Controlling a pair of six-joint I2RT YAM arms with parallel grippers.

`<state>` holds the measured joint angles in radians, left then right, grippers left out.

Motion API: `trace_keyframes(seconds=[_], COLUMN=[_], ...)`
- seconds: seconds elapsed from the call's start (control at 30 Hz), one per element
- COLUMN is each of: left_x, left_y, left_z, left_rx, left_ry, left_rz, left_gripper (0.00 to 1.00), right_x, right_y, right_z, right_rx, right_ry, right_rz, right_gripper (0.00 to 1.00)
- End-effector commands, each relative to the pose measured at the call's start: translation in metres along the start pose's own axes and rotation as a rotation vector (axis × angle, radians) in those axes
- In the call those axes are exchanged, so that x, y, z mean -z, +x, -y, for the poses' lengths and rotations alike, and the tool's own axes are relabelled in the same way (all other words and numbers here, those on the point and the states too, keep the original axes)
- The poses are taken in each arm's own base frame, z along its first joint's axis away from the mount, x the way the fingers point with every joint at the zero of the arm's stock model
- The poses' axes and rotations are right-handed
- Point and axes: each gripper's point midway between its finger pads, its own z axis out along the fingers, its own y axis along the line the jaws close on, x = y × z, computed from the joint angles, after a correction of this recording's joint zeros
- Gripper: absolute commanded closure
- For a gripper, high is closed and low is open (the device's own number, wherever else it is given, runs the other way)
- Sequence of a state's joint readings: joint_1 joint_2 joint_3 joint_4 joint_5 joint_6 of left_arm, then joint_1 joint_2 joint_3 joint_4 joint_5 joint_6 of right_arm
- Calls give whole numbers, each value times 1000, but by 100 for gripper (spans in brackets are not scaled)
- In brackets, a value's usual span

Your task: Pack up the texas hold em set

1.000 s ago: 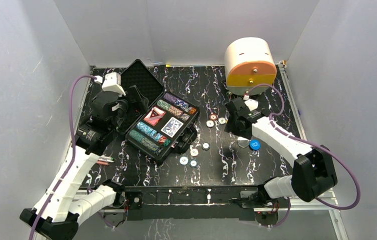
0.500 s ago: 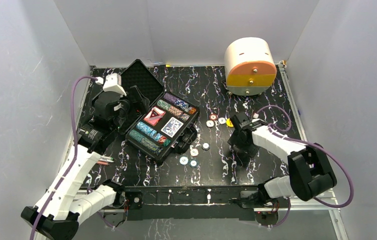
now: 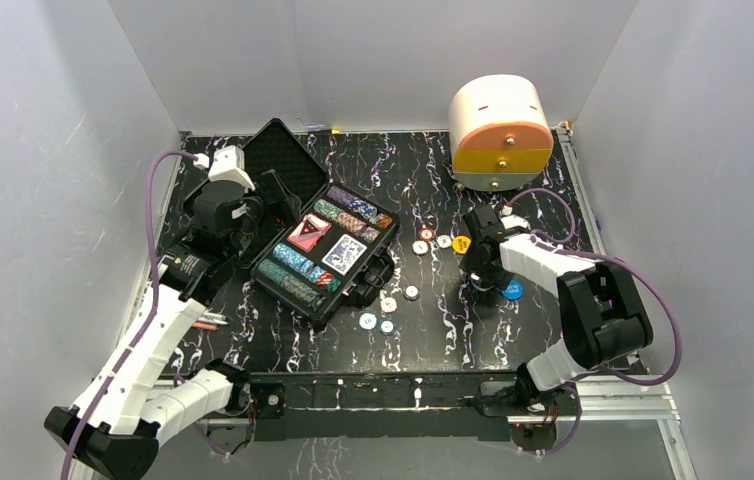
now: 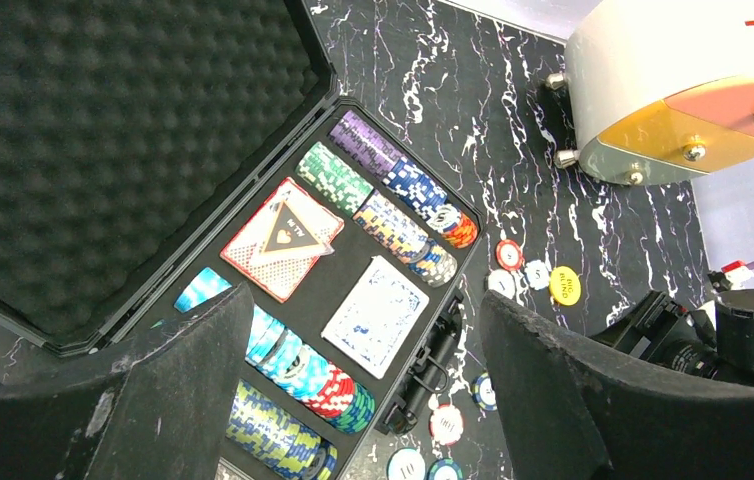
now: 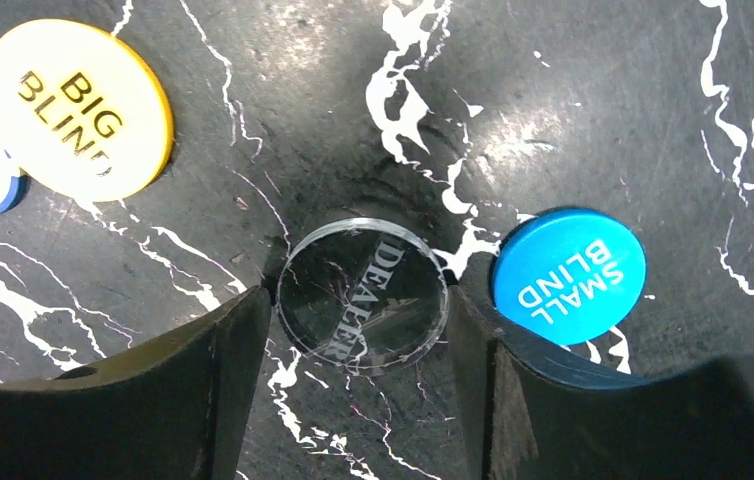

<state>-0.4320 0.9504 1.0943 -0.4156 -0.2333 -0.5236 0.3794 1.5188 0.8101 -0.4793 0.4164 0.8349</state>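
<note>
Your right end effector (image 5: 360, 305) straddles the dealer disc (image 5: 363, 285), grip unclear; looks thin, stiff, slick, so pinch its rim; left end effector (image 4: 363, 305) open

Clear glossy plastic dealer disc (image 5: 363, 295) on smooth black marbled table (image 5: 573, 90); lid foam (image 4: 103, 130) matt, bumpy.

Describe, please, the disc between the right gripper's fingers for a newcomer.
Find the white-and-orange drawer box; the right gripper hangs just in front. Between its fingers lies a clear disc marked DEALER, unlike the yellow disc and blue disc beside it.
</note>
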Motion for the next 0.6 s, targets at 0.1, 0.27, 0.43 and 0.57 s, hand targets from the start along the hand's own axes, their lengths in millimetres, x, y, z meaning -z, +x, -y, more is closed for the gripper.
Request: trace_keyframes(seconds=[0.1,0.27,0.43,0.57], left_x=[8,14,23,35], left_y=[-18,-34,-53,-70], left_z=[-2,-4,-4,-6], left_rx=[8,-18,-31,-33], left_ry=[-22,-43,-55,-67], left_rz=[58,104,159,216], left_gripper=[18,17,17,17], right_x=[-7,14,68,117], right_y=[7,-7,-24,-26], right_z=[-4,-23,-78,-132], right_rx=[139,174,218,276], right_ry=[-30,-113,-309,-464], right_rz=[-50,-8,81,155], right_gripper=[41,45,45,44])
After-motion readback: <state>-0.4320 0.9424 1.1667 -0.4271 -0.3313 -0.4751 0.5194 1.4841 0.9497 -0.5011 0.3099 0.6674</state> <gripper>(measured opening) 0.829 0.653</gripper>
